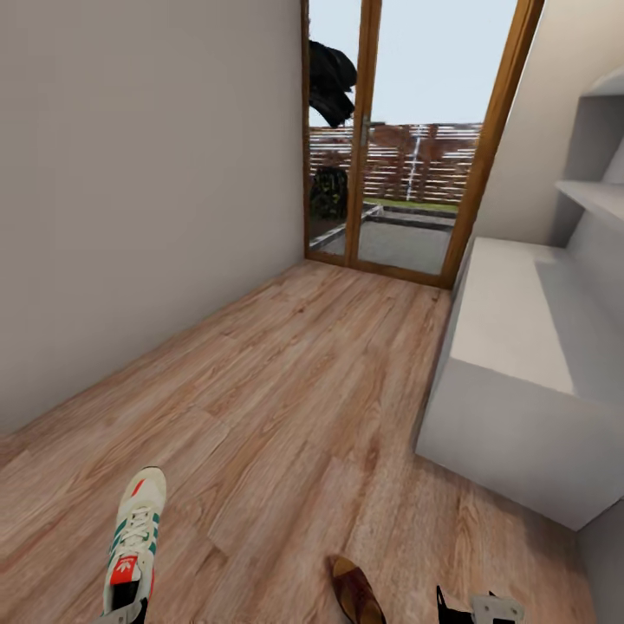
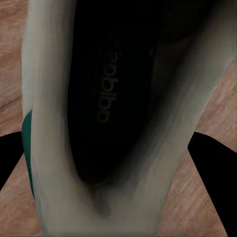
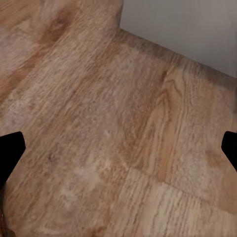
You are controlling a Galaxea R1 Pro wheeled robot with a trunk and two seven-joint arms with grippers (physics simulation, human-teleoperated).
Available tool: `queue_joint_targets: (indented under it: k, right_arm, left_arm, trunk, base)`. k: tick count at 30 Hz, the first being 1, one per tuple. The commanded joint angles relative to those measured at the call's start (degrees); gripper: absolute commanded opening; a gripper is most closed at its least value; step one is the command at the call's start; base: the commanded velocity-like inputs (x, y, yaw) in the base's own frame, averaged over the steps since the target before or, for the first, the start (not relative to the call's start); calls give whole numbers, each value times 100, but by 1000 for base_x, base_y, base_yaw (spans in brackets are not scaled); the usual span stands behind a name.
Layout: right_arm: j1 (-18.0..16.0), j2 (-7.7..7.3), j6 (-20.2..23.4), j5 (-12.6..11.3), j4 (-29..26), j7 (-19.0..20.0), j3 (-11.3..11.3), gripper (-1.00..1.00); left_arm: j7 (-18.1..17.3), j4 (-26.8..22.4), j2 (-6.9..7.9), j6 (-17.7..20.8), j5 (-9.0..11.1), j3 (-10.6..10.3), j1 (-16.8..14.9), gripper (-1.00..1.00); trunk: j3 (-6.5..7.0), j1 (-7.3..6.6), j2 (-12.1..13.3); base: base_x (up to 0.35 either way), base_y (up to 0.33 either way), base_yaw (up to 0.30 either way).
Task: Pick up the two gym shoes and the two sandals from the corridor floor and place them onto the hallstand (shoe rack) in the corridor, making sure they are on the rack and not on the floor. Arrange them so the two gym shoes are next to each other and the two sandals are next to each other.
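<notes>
Left jaws (image 2: 118, 163) spread wide, one dark finger (image 2: 10, 158) on each side of a shoe (image 1: 134, 542), gripping it. Seen from that wrist: looking straight down into the shoe's dark inside, white walls, a bit of green on one side, wood floor (image 2: 15, 74) past the edges.

Right jaws (image 3: 118, 148) spread wide too, nothing between them, just bare wood floor and part of the pale grey rack's side. Seen from the head: a dark and grey bit of the right gripper (image 1: 481, 607) at about 5 o'clock, at the very edge.

Shoe down at 7 o'clock in the head view, held off the floor (image 1: 295, 390) by the left gripper, toe pointing up toward 12, white laces, green stripes, red patch on the tongue. Brown sandal (image 1: 355, 589) at 6 o'clock, on the floor, well apart from the shoe, near the right gripper.

Pale grey rack (image 1: 520, 347) at 3 o'clock, standing by the right wall, flat top bare, two more shelves (image 1: 598, 195) above it. Glass door (image 1: 407, 139) with a wood frame at 12 o'clock, fence outside. Plain grey wall (image 1: 130, 191) from 9 to 11 o'clock.
</notes>
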Motion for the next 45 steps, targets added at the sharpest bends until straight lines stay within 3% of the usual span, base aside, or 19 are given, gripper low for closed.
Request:
queue_joint_targets:
  k: [1,15,45]
  right_arm:
    - [-1,-1,-10,37,2,-26,-2,100]
    - [-1,-4,-10,37,-6,-27,-3,100]
    - [-1,-25,-10,54,20,-19,-11,100]
  left_arm:
    - [-61,9,-2,-4,21,35,-6,-100]
    - [-61,9,0,-4,24,35,-7,-100]
    - [-79,-10,2,5,-9,6,-7,-100]
  trunk:
    - [-4,-1,-2]
    - [-4,-1,-2]
    - [-4,-1,-2]
  base:
    - [0,0,276]
    - [-87,0,239]
    - [-67,0,6]
